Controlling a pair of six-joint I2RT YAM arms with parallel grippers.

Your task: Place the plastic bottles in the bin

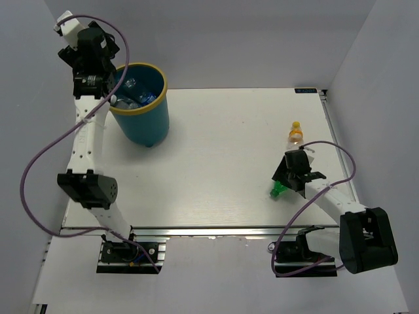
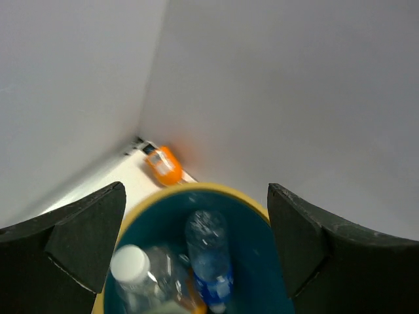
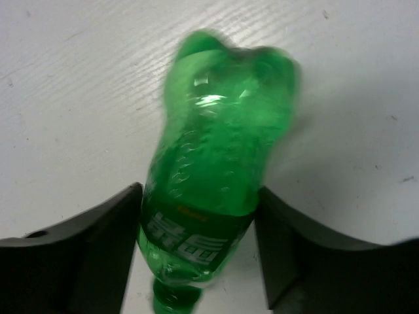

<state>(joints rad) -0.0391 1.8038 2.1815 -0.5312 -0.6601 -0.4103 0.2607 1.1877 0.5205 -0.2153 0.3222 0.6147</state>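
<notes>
The table (image 1: 216, 157) is the broadest thing here, a white flat top with a fine straight grain running across it. At its far left corner stands the bin (image 1: 147, 127), a round, smooth teal plastic bucket with a yellow rim, narrowing toward its base. Inside it lie a clear, ribbed bottle with a blue label (image 2: 211, 255) and a clear bottle with a white cap (image 2: 131, 265).

The green bottle (image 3: 216, 131) lies on its side near the right edge of the table, glossy and translucent, with a dimpled shoulder and a dark green label band. Beyond it, toward the far right edge, lies the small orange bottle (image 1: 296, 133).

My left end effector (image 2: 196, 190) hangs above the bin's mouth, its matte black fingers spread wide with nothing between them. My right end effector (image 3: 200, 191) straddles the green bottle at its label, one finger close against each side; I cannot tell whether they pinch it.
</notes>
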